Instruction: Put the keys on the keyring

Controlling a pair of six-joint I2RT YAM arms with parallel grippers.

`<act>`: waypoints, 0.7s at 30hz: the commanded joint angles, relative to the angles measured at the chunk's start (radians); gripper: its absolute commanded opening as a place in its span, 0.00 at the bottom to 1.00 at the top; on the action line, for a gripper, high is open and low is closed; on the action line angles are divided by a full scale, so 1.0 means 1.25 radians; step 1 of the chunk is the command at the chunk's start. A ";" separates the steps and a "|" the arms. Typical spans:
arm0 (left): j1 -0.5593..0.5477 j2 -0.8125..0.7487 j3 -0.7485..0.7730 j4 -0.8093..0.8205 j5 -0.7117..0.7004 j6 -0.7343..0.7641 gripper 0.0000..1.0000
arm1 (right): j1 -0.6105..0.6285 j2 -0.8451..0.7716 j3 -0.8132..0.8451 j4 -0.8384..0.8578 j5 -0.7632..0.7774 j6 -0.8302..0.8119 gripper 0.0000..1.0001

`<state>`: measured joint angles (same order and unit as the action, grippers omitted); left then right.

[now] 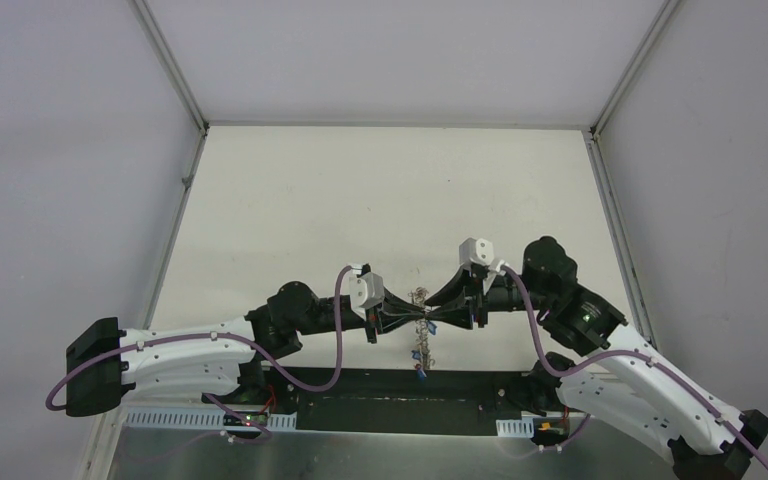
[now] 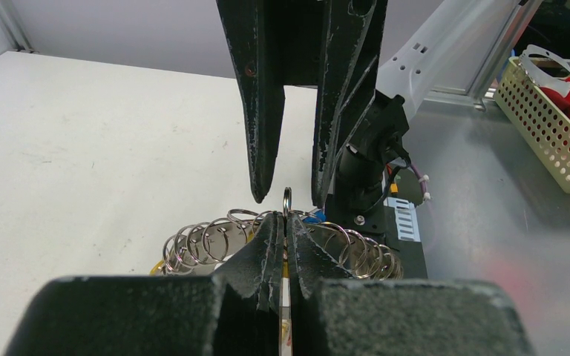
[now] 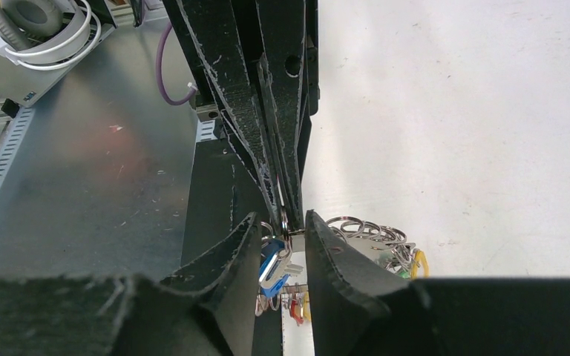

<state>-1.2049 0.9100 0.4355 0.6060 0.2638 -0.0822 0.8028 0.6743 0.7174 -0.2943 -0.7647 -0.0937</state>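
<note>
Jaws on left shut tight on small silver metal ring [image 2: 287, 199], its top poking past tips. Jaws on right part open, straddling that ring; contact I cannot tell. Tiny silver key with blue plastic tag [image 3: 270, 268] hangs between right fingers [image 3: 230, 256]. Silvery coiled keyring loop [image 2: 208, 241] just beside, over white surface [image 2: 82, 148].

Off-white counter [image 1: 380, 200], a bit scuffed. Only the keyring [image 1: 421, 297] is over it, just beyond the black plate [image 1: 390, 385] at its near edge. Can't tell if it's touching.
</note>
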 commanded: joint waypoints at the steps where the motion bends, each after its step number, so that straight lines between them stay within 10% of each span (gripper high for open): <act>1: -0.003 -0.010 0.041 0.082 0.016 0.007 0.00 | 0.003 -0.014 -0.012 0.034 0.000 0.006 0.31; 21: -0.004 -0.002 0.044 0.090 0.022 0.008 0.00 | 0.003 -0.046 -0.044 0.029 0.025 0.022 0.00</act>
<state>-1.2049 0.9127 0.4355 0.6094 0.2707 -0.0830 0.8028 0.6304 0.6559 -0.2893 -0.7372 -0.0746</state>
